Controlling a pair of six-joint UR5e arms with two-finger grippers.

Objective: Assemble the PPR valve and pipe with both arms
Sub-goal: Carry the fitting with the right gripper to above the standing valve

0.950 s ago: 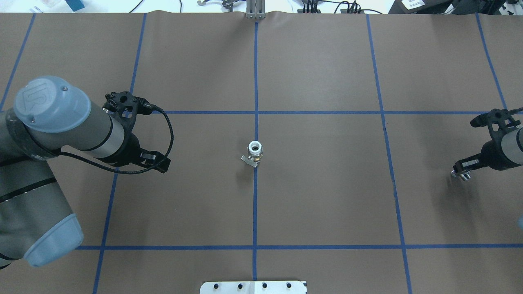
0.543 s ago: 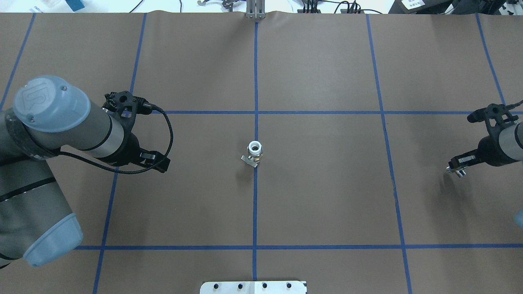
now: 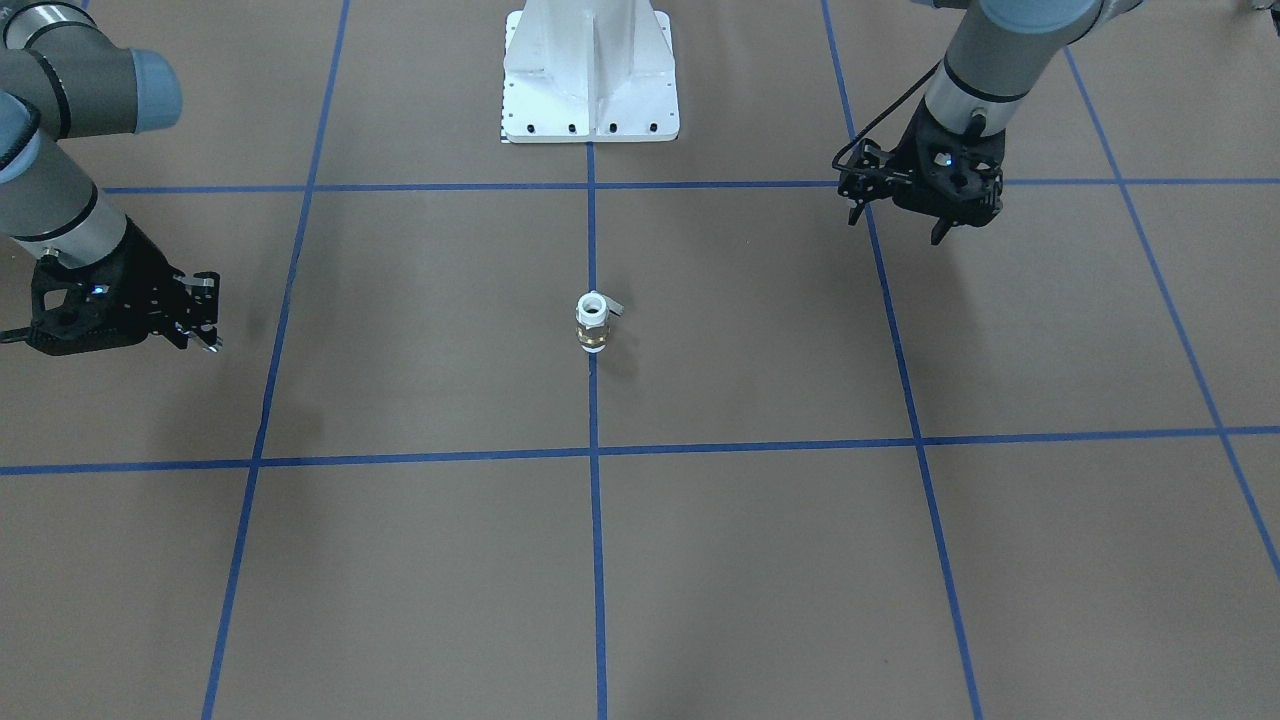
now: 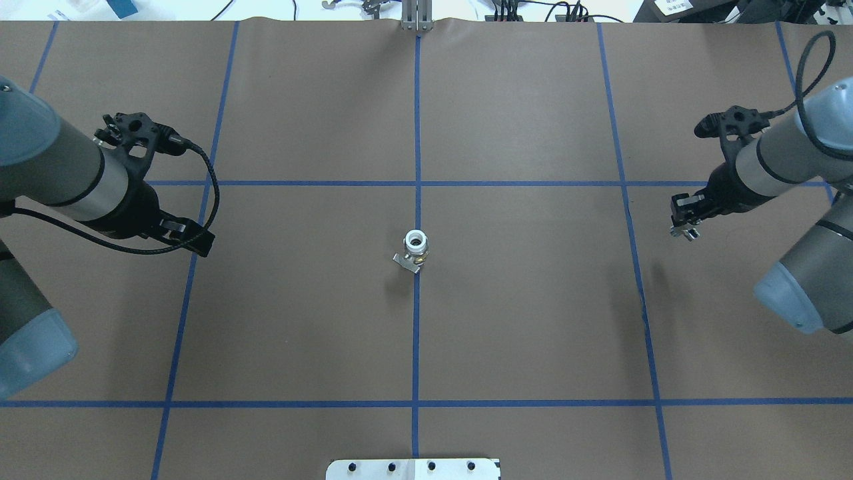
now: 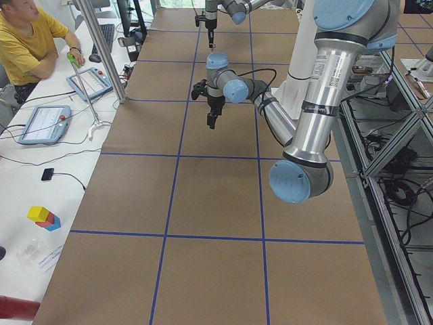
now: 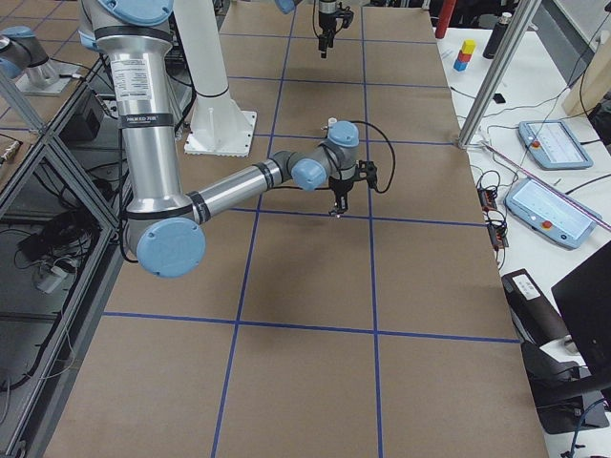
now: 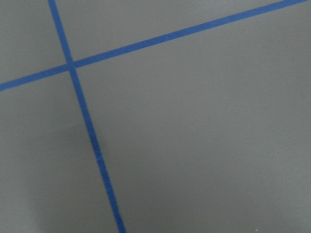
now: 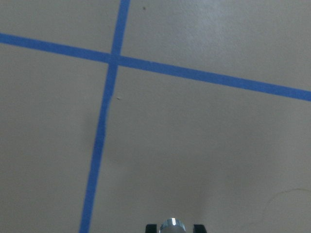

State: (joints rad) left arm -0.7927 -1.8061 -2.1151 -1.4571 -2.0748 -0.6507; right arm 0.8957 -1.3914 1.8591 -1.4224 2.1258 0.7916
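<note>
PPR valve (image 4: 416, 248) is stood upright on the table (image 4: 533, 320), middle line | pipe (image 8: 173, 225) is pinched in the right tool (image 4: 684, 228) | left tool (image 3: 895, 226) seems spread wide, nothing held | valve judged hard, light, slippery: best gripped round the brass middle

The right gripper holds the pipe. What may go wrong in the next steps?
1. The valve stands upright and unheld, the left gripper far from it; a side touch may tip it.
2. The pipe is small and sits at the very tips of the right gripper; it may slip or tilt when pressed into the valve.
</note>
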